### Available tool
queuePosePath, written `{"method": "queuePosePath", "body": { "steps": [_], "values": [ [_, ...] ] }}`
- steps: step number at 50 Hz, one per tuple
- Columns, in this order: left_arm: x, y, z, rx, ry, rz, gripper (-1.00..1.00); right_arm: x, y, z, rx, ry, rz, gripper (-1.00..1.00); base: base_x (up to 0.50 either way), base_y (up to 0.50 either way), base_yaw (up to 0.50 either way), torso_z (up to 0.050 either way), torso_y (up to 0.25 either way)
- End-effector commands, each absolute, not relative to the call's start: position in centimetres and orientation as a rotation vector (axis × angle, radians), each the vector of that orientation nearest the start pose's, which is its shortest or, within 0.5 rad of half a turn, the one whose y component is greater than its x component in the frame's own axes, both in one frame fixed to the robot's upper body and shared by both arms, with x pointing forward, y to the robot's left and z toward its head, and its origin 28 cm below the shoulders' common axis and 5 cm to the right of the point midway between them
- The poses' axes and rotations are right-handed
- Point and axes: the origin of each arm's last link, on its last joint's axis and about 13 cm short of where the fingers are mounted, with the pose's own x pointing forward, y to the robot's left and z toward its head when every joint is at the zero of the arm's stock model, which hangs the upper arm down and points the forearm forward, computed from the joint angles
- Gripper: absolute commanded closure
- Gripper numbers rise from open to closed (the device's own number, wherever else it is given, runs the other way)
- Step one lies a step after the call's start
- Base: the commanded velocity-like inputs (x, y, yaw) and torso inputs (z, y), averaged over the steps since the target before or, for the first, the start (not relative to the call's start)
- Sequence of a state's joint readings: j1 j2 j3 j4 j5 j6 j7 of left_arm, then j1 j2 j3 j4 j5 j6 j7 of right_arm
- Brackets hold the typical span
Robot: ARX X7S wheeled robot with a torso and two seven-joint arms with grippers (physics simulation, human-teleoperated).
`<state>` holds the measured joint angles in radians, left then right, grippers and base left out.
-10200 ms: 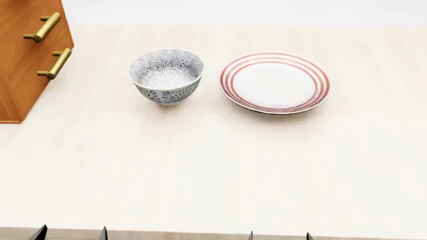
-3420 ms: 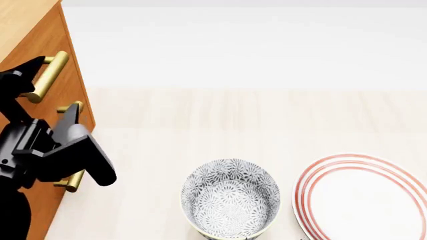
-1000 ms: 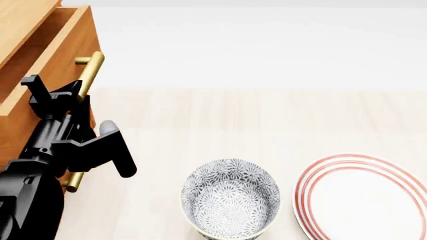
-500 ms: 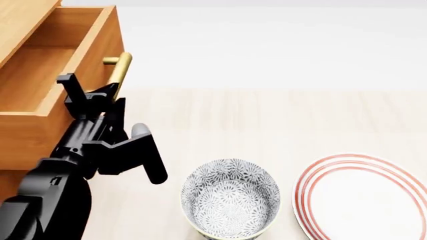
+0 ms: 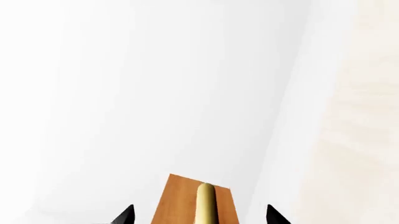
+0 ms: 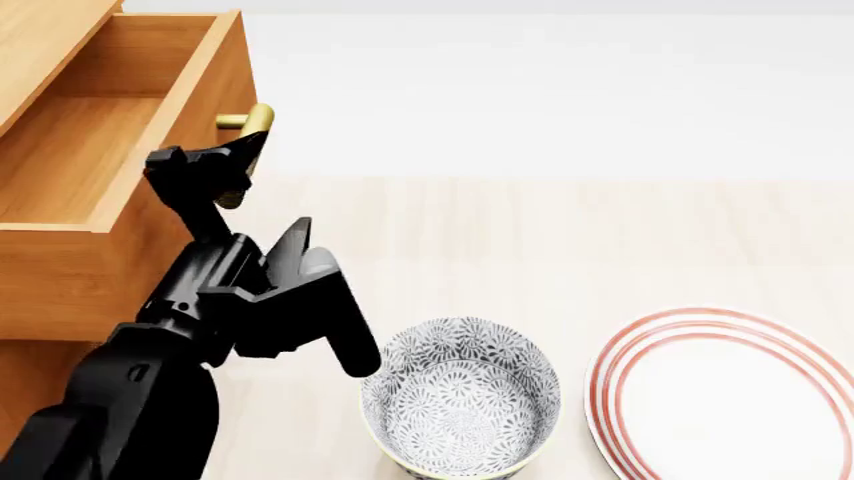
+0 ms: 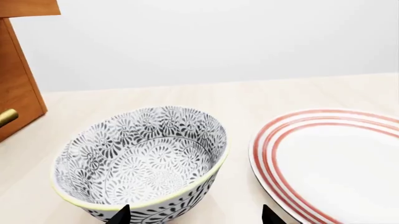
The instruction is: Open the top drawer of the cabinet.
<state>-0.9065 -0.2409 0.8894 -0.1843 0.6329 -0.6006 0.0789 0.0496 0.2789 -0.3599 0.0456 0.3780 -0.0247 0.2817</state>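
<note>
The cabinet stands at the left of the head view, orange-brown wood. Its top drawer is pulled well out and its bare wooden inside shows. The brass bar handle sticks out from the drawer front. My left gripper straddles that handle, open. In the left wrist view the handle lies between the two black fingertips without touching either. My right gripper shows only in its wrist view, open, close in front of the patterned bowl. The lower drawers are hidden under the top drawer and behind my left arm.
A grey-patterned bowl stands on the pale table just right of my left arm. A white plate with red rings lies to its right. The lower cabinet corner with a brass handle end shows in the right wrist view.
The top drawer has slid out only slightly further over the last second, dragged by its handle. My left arm came right with it, and its fingers now stand apart around the handle.
</note>
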Motion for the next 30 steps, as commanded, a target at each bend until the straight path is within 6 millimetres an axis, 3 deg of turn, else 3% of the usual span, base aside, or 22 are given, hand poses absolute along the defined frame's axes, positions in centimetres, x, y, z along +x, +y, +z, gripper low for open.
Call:
{"method": "queuePosePath", "body": {
  "steps": [1, 12, 20, 30],
  "values": [
    [33.7, 15.6, 19.9, 1.12, -0.247, -0.179, -1.0, 21.0, -9.4, 0.5, 0.08, 0.085, 0.042, -1.0, 0.0, 0.0, 0.0, 0.0, 0.0],
    [31.9, 14.0, 23.2, 0.944, -0.314, -0.227, -1.0, 21.1, -9.5, 0.7, 0.084, 0.082, 0.038, -1.0, 0.0, 0.0, 0.0, 0.0, 0.0],
    [31.2, 14.3, 26.4, 0.737, -0.283, -0.195, -1.0, 21.0, -9.4, 0.6, 0.082, 0.087, 0.042, -1.0, 0.0, 0.0, 0.0, 0.0, 0.0],
    [30.2, 14.5, 28.9, 0.497, -0.228, -0.211, -1.0, 20.9, -9.4, 0.5, 0.078, 0.092, 0.047, -1.0, 0.0, 0.0, 0.0, 0.0, 0.0]
  ]
}}
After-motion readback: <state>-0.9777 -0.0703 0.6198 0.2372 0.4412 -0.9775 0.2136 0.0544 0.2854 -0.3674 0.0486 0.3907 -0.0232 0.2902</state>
